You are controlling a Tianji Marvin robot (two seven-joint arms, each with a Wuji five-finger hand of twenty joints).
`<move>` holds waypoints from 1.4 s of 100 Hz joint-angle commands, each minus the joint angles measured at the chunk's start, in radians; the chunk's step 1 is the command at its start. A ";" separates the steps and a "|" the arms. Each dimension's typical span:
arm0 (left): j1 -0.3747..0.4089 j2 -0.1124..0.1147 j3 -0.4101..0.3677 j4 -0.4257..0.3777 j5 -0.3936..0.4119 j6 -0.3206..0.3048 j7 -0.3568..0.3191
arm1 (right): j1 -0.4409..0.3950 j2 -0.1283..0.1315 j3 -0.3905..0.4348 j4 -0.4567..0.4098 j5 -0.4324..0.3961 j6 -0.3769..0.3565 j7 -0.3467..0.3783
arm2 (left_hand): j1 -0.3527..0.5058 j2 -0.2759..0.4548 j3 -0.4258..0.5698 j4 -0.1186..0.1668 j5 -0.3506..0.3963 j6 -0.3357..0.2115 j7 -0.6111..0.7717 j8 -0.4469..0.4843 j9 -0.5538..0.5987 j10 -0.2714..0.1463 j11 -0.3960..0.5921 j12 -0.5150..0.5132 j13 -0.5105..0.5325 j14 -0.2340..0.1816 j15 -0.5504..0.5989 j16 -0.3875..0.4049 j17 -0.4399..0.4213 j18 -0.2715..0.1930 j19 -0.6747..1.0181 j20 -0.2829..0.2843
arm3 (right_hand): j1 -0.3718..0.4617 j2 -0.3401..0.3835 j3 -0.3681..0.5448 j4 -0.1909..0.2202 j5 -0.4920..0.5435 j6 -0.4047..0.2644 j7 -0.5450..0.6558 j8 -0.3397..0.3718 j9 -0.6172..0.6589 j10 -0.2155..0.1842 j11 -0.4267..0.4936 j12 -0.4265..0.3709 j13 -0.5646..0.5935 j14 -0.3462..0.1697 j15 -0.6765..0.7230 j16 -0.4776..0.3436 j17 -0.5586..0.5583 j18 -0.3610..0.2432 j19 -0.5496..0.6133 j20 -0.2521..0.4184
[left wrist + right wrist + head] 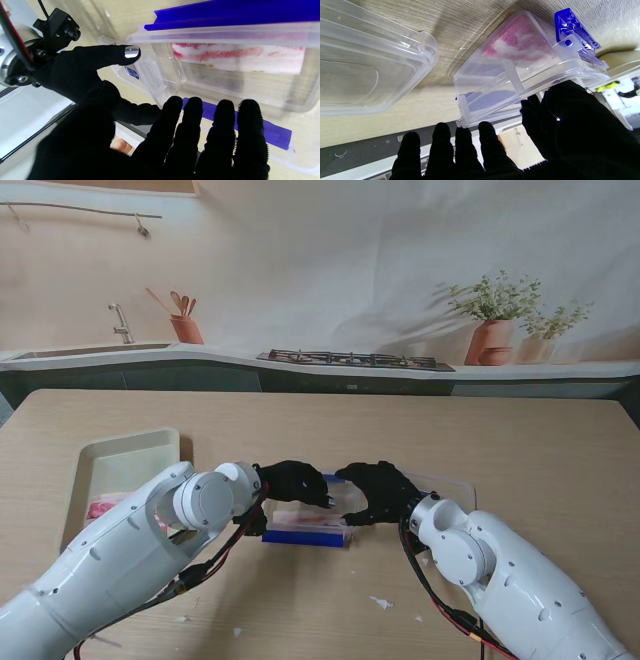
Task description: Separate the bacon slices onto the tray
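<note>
At our far left the tray [120,455] lies on the table [500,440], something pink at its near end; our left hand [292,482], fingers [225,117] spread and holding nothing, hovers over the clear container [310,525] where the bacon [237,56] still lies; our right hand [380,490] rests open against the container's end, fingers loosely apart, gripping nothing we can confirm; the lid [365,62] lies just beside it. We judge the light box may skid or tip if either hand presses unevenly, and clinging slices may lift together.
</note>
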 commanded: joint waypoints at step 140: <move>-0.113 -0.058 0.183 0.157 -0.087 0.068 -0.014 | -0.008 -0.006 -0.002 0.001 0.002 -0.005 0.017 | -0.001 -0.013 0.072 0.050 -0.056 -0.003 -0.002 -0.004 0.017 -0.052 0.206 0.192 0.050 -0.040 0.172 0.205 -0.134 -0.023 0.073 0.043 | -0.004 0.002 0.003 -0.004 -0.011 0.005 0.002 0.009 0.020 -0.036 0.017 0.008 -0.028 -0.025 0.000 0.003 -0.006 0.005 -0.004 0.021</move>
